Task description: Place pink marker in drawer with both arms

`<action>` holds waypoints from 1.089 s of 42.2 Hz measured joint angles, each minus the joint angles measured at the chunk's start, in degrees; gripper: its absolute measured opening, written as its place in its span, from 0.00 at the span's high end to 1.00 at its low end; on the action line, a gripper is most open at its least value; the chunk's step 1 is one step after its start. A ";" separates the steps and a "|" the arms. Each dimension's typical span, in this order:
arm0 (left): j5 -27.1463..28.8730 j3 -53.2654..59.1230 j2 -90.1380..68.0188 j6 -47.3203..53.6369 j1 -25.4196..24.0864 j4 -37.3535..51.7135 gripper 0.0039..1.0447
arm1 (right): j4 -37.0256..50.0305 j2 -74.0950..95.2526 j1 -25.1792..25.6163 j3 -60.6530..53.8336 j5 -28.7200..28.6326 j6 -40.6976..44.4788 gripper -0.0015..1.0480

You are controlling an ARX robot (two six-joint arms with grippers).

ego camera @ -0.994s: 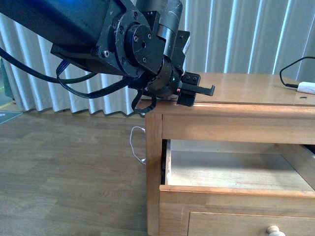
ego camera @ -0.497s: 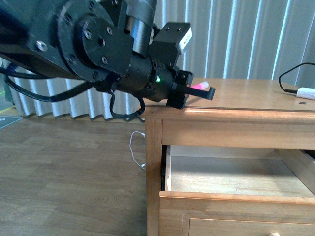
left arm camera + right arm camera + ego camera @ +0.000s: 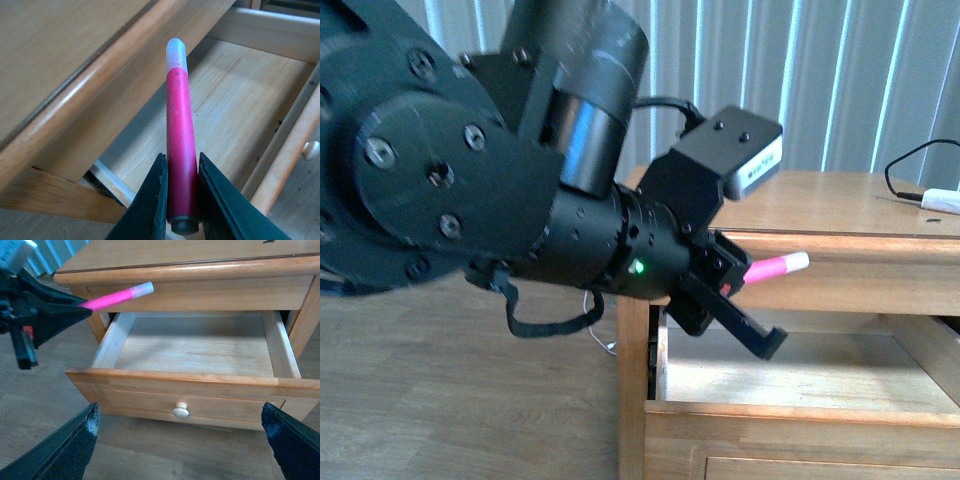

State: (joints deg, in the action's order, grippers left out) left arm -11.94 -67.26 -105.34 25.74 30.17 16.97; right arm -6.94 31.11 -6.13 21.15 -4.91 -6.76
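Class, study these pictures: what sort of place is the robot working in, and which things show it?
Probably a room in a home: a wooden cabinet with an open drawer, wood-plank floor, and vertical blinds behind.

The long bright pink marker has a smooth plastic barrel with a faint sheen and a frosted, translucent white cap. The wide honey-brown wooden drawer shows a satin varnished front and a paler, matt, grained floor. The flat black fingers of the left gripper look matt; the bulky black metal left arm is smooth, semi-glossy
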 joint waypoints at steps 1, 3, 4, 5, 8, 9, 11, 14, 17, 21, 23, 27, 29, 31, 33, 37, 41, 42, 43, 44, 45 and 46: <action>0.37 0.00 -0.81 -0.02 0.20 0.68 0.86 | 0.00 0.00 0.00 0.00 0.00 0.00 0.09; 1.05 -0.02 -2.86 -0.09 0.59 2.12 0.86 | 0.00 0.00 0.00 0.00 0.02 0.00 0.09; 1.55 -0.04 -4.11 -0.31 0.77 2.93 0.86 | 0.00 0.00 0.00 0.00 0.02 0.00 0.09; 2.01 -0.15 -4.98 -0.50 0.85 3.39 0.86 | 0.00 0.00 0.00 0.00 0.02 0.00 0.09; 3.08 -1.18 -7.85 -1.27 1.16 3.87 0.86 | 0.00 0.00 0.00 0.00 0.02 0.00 0.09; 3.48 -1.57 -8.61 -1.57 1.22 3.98 0.86 | 0.00 0.00 0.00 0.00 0.02 0.00 0.09; 4.35 -2.73 -10.40 -2.08 1.33 4.02 0.86 | 0.00 0.00 0.00 0.00 0.02 0.00 0.09; 4.96 -4.76 -12.52 -3.50 1.36 3.80 0.85 | 0.00 0.00 0.00 0.00 0.02 0.00 0.09; 5.14 -5.79 -13.35 -4.74 1.46 3.69 0.72 | 0.00 0.00 0.00 0.00 0.02 0.00 0.09; 4.76 -5.92 -13.35 -7.93 1.99 5.44 0.57 | 0.00 0.00 0.00 0.00 0.02 0.00 0.09; 5.86 -5.62 -12.94 -9.44 2.62 7.21 0.48 | 0.00 0.00 0.00 0.00 0.02 0.00 0.09; 10.21 -4.11 -11.26 -11.26 3.50 8.92 0.36 | 0.00 0.00 0.00 0.00 0.02 0.00 0.09; 12.33 -3.04 -10.10 -11.45 3.89 9.53 0.31 | 0.00 0.00 0.00 0.00 0.02 0.00 0.09; 15.45 -1.77 -8.83 -11.37 4.17 10.43 0.26 | 0.00 0.00 0.00 0.00 0.02 0.00 0.09; 18.86 0.37 -6.75 -11.26 4.42 12.24 0.19 | 0.00 0.00 0.00 0.00 0.02 0.00 0.09; 22.14 4.20 -2.84 -12.20 4.20 14.47 0.09 | 0.00 0.00 0.00 0.00 0.02 0.00 0.09; 26.05 9.38 2.75 -13.79 3.08 17.09 0.05 | 0.00 0.00 0.00 0.00 0.02 0.00 0.09; 27.06 10.91 4.46 -14.19 2.62 17.64 0.06 | 0.00 0.00 0.00 0.00 0.02 0.00 0.09; 27.82 12.48 6.32 -14.62 2.19 18.12 0.06 | 0.00 0.00 0.00 0.00 0.02 0.00 0.09; 28.72 13.25 7.26 -14.82 1.92 18.34 0.06 | 0.00 0.00 0.00 0.00 0.02 0.00 0.09; 30.10 14.93 9.20 -15.12 1.44 18.75 0.06 | 0.00 0.00 0.00 0.00 0.02 0.00 0.09; 31.19 16.63 11.26 -15.37 0.96 19.15 0.06 | 0.00 0.00 0.00 0.00 0.02 0.00 0.09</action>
State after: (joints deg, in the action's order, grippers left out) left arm 19.25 -50.63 -94.08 10.37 31.14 36.12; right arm -6.94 31.11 -6.13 21.15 -4.89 -6.76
